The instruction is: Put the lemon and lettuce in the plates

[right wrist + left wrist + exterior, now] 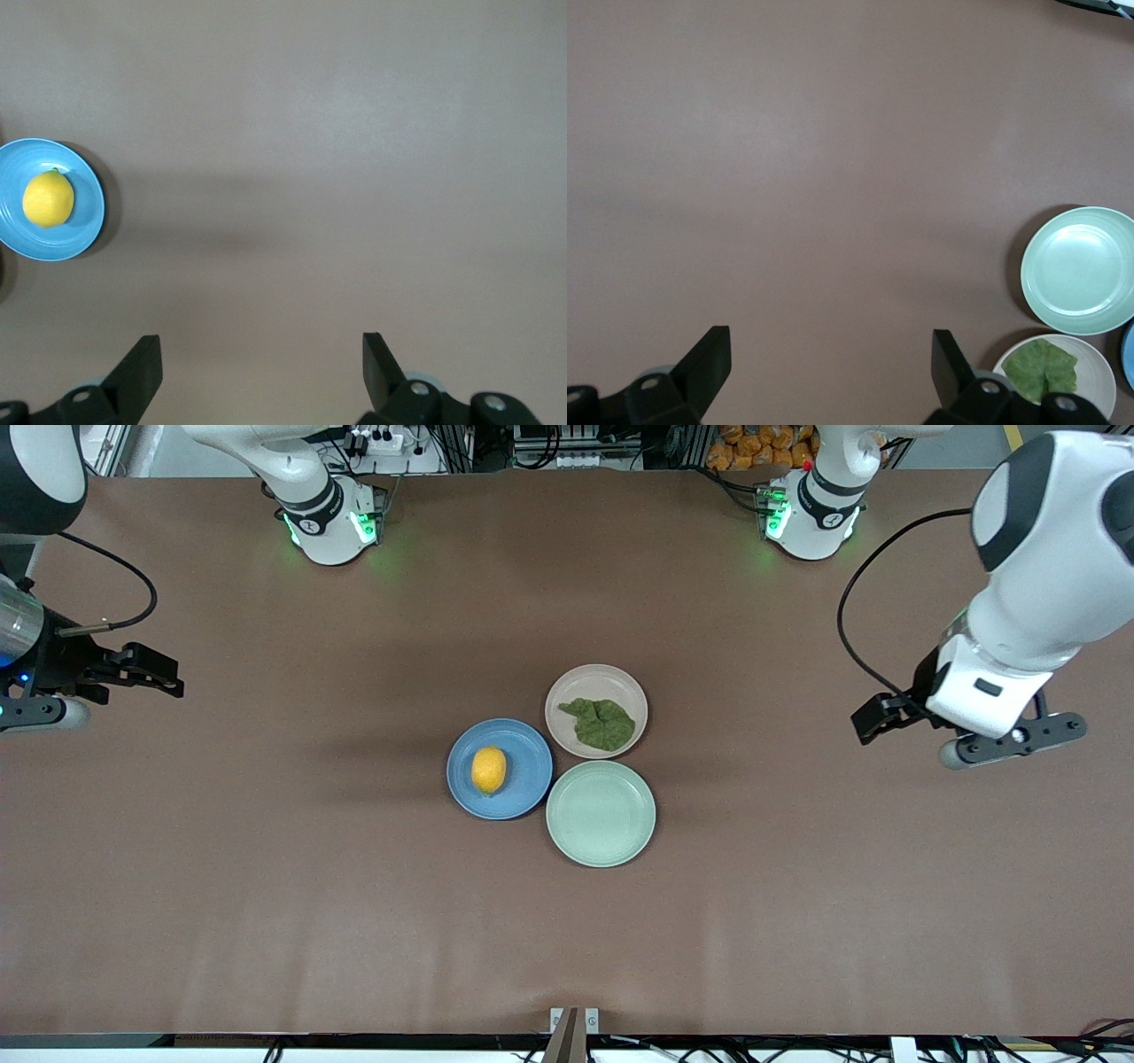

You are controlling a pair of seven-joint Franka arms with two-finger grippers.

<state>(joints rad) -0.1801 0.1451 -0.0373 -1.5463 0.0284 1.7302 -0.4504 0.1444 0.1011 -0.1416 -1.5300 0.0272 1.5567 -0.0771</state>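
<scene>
We see the left pincer (831,359) w/ fingers spread wide, nothing btwn them, hanging over bare brown surface (266,886) at the left arm's end, well apart from the blue plate (523,746). Right pincer (262,363) likewise spread apart, holding nothing, over bare surface at the right arm's end, also well apart from the blue plate. Right arm waits; left arm is drawing back toward its side.

Moving in: the blue plate sits near mid-surface. The lemon (489,770) lies on it, roughly centred, long axis running toward the front cam. In the right wrist view we see the same lemon (48,198) on that plate (84,226).

Beige-pink plate (620,682) is just beside the blue plate, toward the left arm's end and a bit farther from the front cam; rims look touching or nearly so, we can't tell which. The lettuce (600,723) lies flat in it, inside the rim.

Mint green plate (601,813) sits beside the blue plate too, nearer the front cam than the beige-pink one, nothing on it.
</scene>
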